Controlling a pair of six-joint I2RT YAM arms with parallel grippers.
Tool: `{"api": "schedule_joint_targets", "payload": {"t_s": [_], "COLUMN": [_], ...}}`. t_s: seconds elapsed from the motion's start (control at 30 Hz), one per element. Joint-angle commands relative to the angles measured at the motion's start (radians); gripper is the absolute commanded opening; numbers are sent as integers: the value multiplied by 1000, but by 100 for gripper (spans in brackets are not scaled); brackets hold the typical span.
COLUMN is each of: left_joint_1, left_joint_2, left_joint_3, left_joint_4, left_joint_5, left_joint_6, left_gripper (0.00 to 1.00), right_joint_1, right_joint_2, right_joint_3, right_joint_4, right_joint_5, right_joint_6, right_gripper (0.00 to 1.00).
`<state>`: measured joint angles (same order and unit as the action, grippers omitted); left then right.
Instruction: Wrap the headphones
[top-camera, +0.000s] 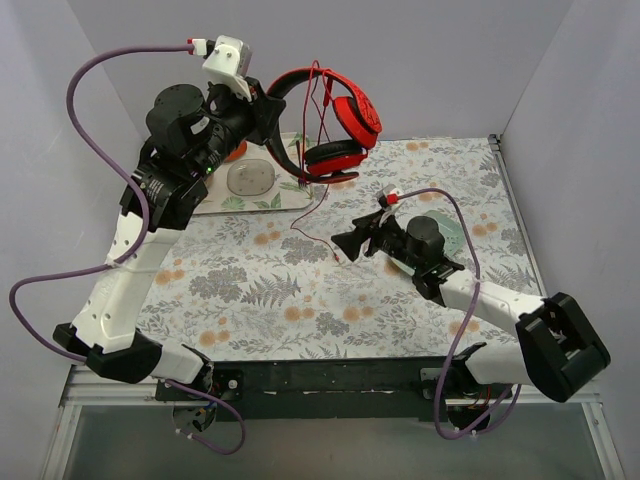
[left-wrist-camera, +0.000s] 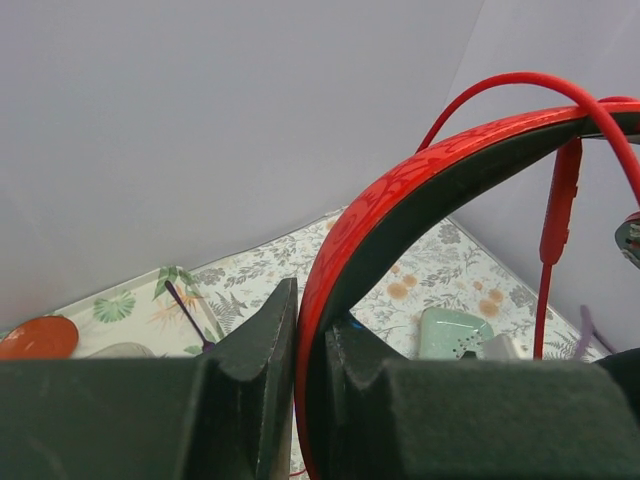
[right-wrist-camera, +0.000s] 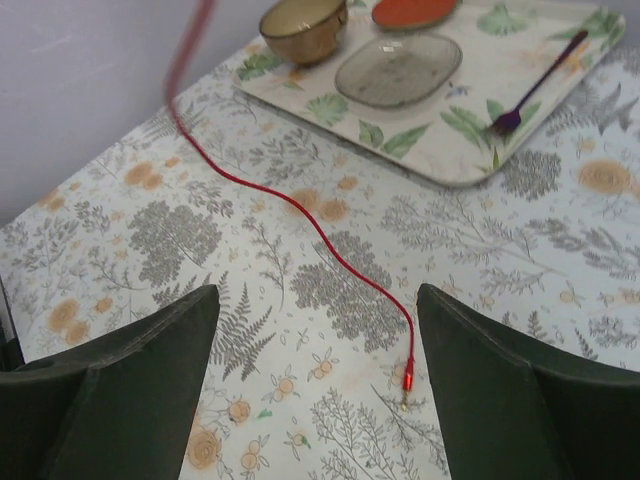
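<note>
My left end effector (left-wrist-camera: 312, 345) is clamped on the headband (left-wrist-camera: 400, 180) of the headphones (top-camera: 355, 115), aloft at upper centre. My right end effector (right-wrist-camera: 315, 300) gapes empty. The cable (right-wrist-camera: 300, 205) runs toward upper left, and its plug (right-wrist-camera: 408, 375) is seemingly between my fingers on the desk (right-wrist-camera: 500, 260).

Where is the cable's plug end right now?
In the right wrist view the plug lies on the table, framed between the fingers of the open right hand, short of the tray.

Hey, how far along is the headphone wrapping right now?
Done: the left hand grips the headphones by the headband, raised. In hand: the open right hand hovers over the plug on the table. Left: the cable trails loose below; the winding itself remains.
</note>
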<state>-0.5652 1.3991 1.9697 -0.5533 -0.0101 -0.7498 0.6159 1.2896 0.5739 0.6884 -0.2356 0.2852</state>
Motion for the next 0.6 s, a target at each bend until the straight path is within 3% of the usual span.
{"api": "schedule_joint_targets", "payload": {"t_s": [0.0,0.23,0.57], "left_joint_1": [1,1,-1], "left_joint_2": [3,37,46], "left_joint_3": [12,26,32], "left_joint_4": [32,15,0], "left_joint_5": [2,9,44], "left_joint_6": [23,46,50], "left_gripper": [0,0,0], "right_joint_1": [25,30,30], "right_joint_2": [-90,-52,149], "right_joint_3": [-11,93,280], "right_joint_4": [120,188,229], "right_joint_5": [-1,51,128], "right_joint_6": [-32,38,167], "right_gripper": [89,95,92]}}
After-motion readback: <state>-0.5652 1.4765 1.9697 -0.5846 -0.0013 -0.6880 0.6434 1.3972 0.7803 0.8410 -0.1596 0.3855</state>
